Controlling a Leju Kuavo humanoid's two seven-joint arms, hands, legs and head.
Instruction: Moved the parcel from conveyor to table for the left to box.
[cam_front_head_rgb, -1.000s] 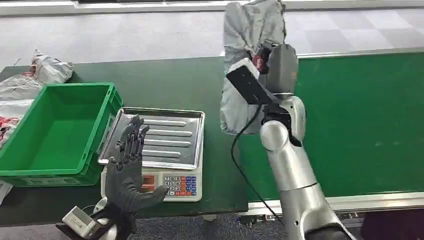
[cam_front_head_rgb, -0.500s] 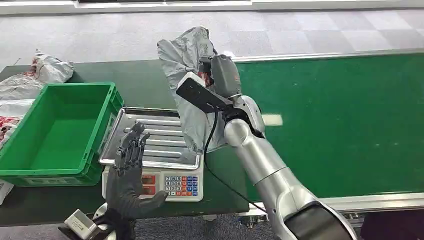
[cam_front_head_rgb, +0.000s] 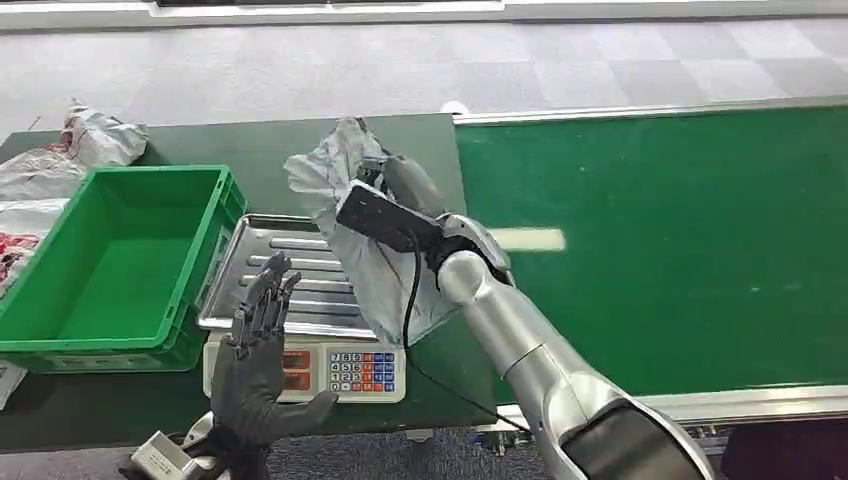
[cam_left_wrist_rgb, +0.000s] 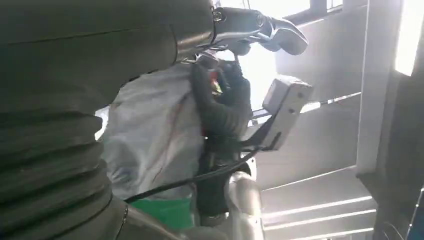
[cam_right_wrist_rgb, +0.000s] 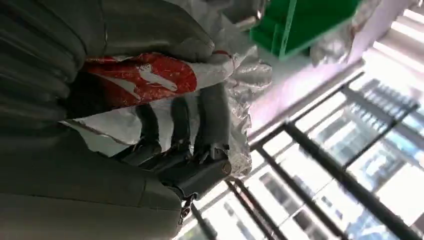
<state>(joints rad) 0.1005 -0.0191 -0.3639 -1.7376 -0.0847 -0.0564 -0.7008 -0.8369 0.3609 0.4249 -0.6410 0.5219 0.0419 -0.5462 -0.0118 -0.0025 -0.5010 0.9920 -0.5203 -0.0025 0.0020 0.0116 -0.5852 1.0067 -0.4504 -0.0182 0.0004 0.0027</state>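
The right arm (cam_front_head_rgb: 520, 340) is polished silver tube with rounded joint housings and a dark collar at the shoulder end. A flat black camera box (cam_front_head_rgb: 385, 215) sits at its wrist, with a black cable (cam_front_head_rgb: 410, 300) looping off toward 6 o'clock. The left hand (cam_front_head_rgb: 255, 360) is dark grey, with segmented fingers and a pale grey box (cam_front_head_rgb: 158, 458) at its wrist. Both wrists wear grey ribbed covers (cam_left_wrist_rgb: 45, 165).

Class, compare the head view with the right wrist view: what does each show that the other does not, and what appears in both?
Head view alone: the left hand raised open near the scale, its steel tray, and the green conveyor belt.

Right wrist view alone: red printing on the parcel, and the fingers wrapped around it, with windows behind.

Both: the right hand holding the grey parcel, and the green bin.
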